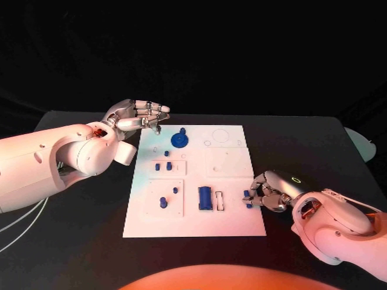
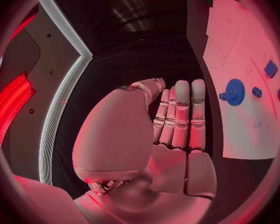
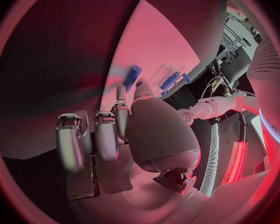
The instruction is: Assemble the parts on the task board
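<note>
At my right hand fingertips, a blue peg sits, not yet pinched; left hand holds nothing, fingers extended.

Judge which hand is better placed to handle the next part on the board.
Right, probably: the right hand sits at the task board's edge beside a small blue part; the left hand hovers off its far corner, holding nothing.

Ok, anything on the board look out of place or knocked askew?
Nothing stands out. The blue pieces, including the gear, lie on the white board, which lies flat on the table. The right hand is at a small blue piece near the board's right edge.
</note>
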`<state>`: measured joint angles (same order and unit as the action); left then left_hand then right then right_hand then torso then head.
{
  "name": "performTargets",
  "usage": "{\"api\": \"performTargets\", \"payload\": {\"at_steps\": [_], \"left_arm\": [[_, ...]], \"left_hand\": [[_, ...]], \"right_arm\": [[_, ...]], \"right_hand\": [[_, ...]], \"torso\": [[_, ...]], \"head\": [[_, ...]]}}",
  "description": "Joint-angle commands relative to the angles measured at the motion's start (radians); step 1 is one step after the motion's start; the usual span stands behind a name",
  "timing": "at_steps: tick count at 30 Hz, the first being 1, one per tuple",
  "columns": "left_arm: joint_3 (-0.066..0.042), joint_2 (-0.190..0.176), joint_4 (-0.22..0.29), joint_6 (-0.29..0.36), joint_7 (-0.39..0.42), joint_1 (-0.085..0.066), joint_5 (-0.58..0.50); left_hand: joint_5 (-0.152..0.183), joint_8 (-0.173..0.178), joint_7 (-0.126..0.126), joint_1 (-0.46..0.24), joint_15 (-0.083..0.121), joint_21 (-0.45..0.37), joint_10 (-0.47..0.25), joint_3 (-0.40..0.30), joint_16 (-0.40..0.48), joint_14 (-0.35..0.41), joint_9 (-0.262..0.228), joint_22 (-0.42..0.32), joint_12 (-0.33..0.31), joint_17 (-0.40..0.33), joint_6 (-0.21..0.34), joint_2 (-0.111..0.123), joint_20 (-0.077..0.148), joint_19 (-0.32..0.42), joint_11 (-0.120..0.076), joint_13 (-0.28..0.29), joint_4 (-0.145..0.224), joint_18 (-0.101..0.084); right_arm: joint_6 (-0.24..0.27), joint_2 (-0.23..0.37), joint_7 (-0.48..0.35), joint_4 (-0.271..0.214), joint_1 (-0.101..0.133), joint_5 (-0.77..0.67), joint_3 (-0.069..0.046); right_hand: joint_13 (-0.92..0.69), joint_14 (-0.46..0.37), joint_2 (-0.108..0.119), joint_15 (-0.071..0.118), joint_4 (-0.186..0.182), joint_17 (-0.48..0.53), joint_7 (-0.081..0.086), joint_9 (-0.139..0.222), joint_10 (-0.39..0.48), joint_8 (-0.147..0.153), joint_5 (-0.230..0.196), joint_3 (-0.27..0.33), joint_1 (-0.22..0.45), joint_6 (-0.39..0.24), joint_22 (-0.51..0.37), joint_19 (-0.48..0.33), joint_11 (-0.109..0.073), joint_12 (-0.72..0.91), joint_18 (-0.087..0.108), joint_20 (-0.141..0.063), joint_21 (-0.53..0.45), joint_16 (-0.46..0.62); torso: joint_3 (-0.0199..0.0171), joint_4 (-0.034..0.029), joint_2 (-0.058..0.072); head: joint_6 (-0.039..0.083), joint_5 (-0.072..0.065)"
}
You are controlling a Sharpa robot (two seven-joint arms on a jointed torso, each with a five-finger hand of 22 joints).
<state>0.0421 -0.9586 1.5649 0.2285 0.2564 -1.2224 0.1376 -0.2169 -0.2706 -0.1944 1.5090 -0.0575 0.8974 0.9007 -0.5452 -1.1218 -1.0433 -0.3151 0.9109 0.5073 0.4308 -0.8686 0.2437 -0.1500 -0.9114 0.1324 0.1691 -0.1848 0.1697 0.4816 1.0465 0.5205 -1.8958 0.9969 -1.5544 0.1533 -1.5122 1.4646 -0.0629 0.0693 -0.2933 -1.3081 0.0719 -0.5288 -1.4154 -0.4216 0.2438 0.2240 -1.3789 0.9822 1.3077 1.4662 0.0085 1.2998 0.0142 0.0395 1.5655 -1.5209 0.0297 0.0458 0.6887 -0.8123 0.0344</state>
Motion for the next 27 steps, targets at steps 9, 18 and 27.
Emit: {"api": "performTargets", "payload": {"at_steps": [9,18,27], "left_arm": [[-0.001,-0.002,0.004,-0.019,0.000,-0.001,-0.004],[-0.001,-0.003,0.005,-0.023,-0.005,-0.001,-0.004],[-0.001,-0.004,0.005,-0.023,-0.007,-0.001,-0.004]], "left_hand": [[-0.001,0.003,-0.001,-0.009,0.002,-0.003,-0.007,-0.005,0.005,0.001,-0.002,-0.001,0.005,-0.001,0.002,-0.004,0.001,-0.003,-0.001,-0.001,0.002,0.015],[-0.001,0.003,-0.001,-0.011,0.002,-0.004,-0.006,-0.006,0.005,0.001,-0.002,-0.002,0.007,-0.002,0.001,-0.005,0.001,-0.004,-0.001,-0.001,0.003,0.015],[-0.001,0.003,-0.001,-0.011,0.002,-0.004,-0.007,-0.006,0.005,0.001,-0.002,-0.002,0.008,-0.003,0.001,-0.005,0.001,-0.004,-0.001,-0.002,0.003,0.015]], "right_arm": [[-0.115,-0.018,0.035,0.012,-0.015,-0.067,0.001],[-0.125,-0.023,0.058,0.009,-0.018,-0.096,0.001],[-0.076,-0.024,0.067,-0.006,-0.018,-0.099,0.001]], "right_hand": [[0.157,0.084,0.002,-0.001,0.009,-0.151,-0.004,0.003,-0.010,0.008,-0.011,-0.001,-0.060,0.014,0.263,0.105,-0.015,-0.006,-0.014,0.003,0.005,-0.001],[0.155,0.085,-0.014,0.006,0.009,-0.157,-0.013,0.006,-0.012,0.009,-0.075,-0.037,-0.149,0.024,0.263,0.105,-0.023,-0.007,-0.014,-0.003,0.005,-0.003],[0.155,0.086,-0.027,0.011,0.009,-0.162,-0.016,0.007,-0.011,0.014,-0.059,-0.158,-0.257,0.015,0.263,0.105,-0.028,-0.012,-0.014,-0.010,0.005,-0.005]], "torso": [[-0.0002,0.0019,-0.001],[-0.0010,0.0022,0.000],[-0.0007,0.0028,-0.001]], "head": [[-0.004,0.004],[-0.001,0.004],[0.000,0.004]]}}
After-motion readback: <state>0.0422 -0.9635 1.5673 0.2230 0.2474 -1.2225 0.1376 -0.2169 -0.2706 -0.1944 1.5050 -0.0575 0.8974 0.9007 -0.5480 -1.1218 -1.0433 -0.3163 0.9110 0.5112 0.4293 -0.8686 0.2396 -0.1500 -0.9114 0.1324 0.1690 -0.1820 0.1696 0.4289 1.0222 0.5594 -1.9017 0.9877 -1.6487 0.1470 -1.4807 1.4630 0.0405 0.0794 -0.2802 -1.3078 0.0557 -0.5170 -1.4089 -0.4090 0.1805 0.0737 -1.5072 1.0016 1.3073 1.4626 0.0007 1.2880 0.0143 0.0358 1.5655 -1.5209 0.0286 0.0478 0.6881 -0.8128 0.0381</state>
